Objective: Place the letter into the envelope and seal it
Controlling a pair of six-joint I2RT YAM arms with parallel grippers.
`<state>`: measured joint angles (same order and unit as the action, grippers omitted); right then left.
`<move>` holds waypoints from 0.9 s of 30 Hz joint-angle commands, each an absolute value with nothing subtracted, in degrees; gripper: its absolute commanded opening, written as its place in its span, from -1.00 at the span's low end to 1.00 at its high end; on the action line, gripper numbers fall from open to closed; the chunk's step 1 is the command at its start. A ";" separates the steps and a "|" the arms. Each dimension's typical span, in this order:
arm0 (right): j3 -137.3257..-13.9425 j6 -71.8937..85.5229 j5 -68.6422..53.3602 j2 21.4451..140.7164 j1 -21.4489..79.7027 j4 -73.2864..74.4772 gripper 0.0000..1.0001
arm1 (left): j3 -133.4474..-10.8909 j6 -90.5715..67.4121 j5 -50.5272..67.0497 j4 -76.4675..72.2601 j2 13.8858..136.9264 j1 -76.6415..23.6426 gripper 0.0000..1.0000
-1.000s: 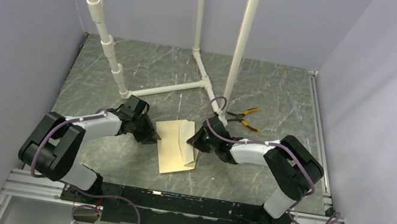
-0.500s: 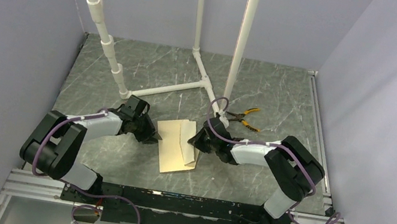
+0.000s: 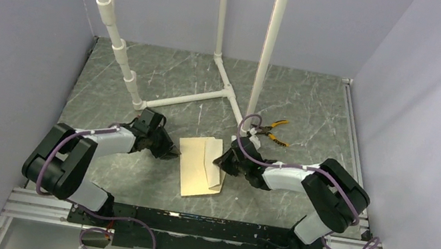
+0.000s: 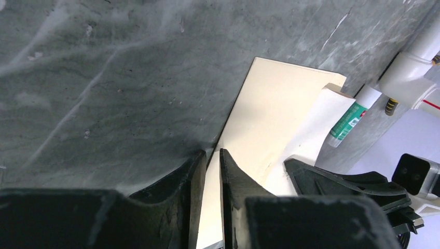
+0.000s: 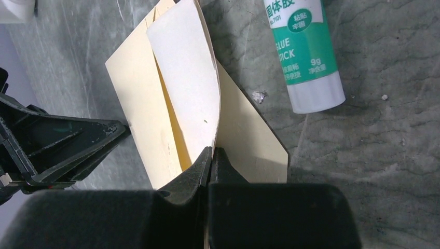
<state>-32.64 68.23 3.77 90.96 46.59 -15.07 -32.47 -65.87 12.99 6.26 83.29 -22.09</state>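
Envelope (image 3: pixel 197 169): tan, flat on desk (image 3: pixel 164 81) between both arms, glue stick (image 5: pixel 306 57) just beside it. Left gripper (image 3: pixel 174 152): jaws narrowly apart at its left edge. Right gripper (image 3: pixel 219 163): jaws pinched together on the pale letter sticking out of the envelope.

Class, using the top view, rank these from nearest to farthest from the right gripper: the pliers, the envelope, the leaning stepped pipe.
1. The envelope: mid-table, its letter pinched by the right gripper.
2. The pliers: just behind the gripper, to the right.
3. The leaning stepped pipe: back-left corner.
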 commanded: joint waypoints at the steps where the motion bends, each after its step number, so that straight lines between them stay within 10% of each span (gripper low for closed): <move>1: -32.90 67.87 2.12 93.04 46.60 -15.06 -1.00 | -29.41 -65.70 6.77 8.17 85.19 -22.56 -0.51; 27: -32.30 58.95 -7.78 94.61 45.10 -23.75 -1.00 | -31.36 -62.74 8.90 4.90 88.36 -22.76 -0.38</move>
<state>-35.33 61.56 -5.23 96.62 45.65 -21.65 -32.86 -65.54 13.04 0.23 85.69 -21.93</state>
